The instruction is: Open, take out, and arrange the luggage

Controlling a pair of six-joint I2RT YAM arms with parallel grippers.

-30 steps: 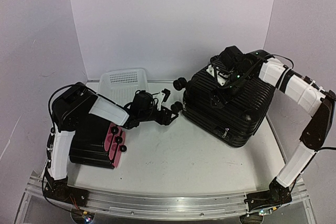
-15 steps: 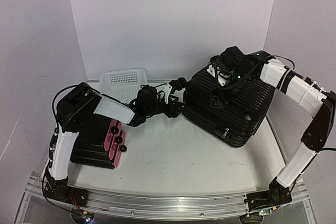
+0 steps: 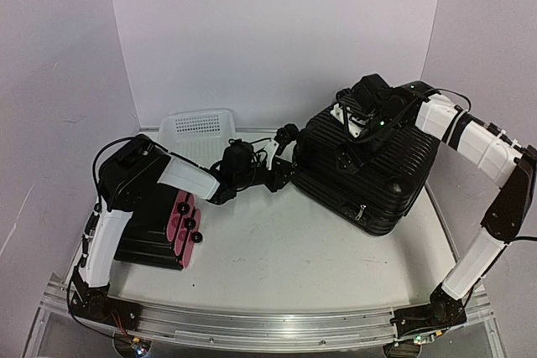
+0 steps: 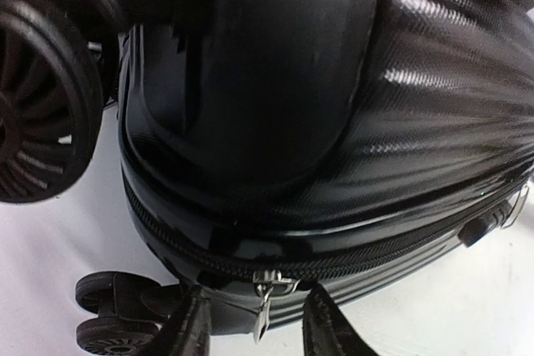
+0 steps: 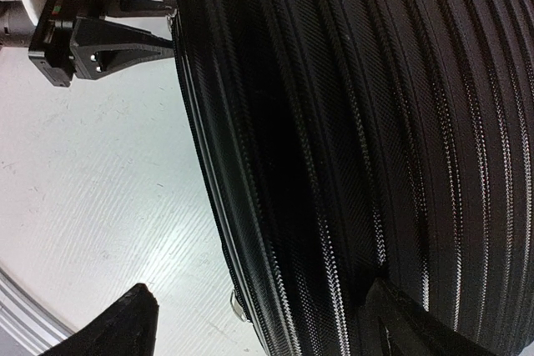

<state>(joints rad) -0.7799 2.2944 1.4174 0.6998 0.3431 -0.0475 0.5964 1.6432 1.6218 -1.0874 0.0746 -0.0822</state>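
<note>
The luggage point(image 3: 369, 169), a large ribbed black hard-shell suitcase, lies shut on the right of the table. My left gripper point(image 3: 281, 163) is at its near-left corner by the wheels. In the left wrist view the silver zipper pull point(image 4: 265, 310) hangs from the zipper point(image 4: 367, 256) between my left gripper point(image 4: 260, 335) fingers point(image 4: 192, 331), which stand apart and do not touch it. My right gripper point(image 3: 359, 138) rests over the luggage's top. In the right wrist view it point(image 5: 267, 327) is wide open, one finger point(image 5: 417, 323) on the ribbed shell point(image 5: 375, 122), the other over the table.
A smaller smooth black case with a pink side point(image 3: 164, 215) lies at the left under my left arm. A white perforated basket point(image 3: 197, 130) stands at the back. The luggage's wheels point(image 4: 42, 114) crowd my left gripper. A metal rail point(image 3: 268, 324) edges the table's front.
My left gripper has moved right to the luggage's corner and its jaws have narrowed on either side of the zipper pull. The right arm and the luggage have not moved.
</note>
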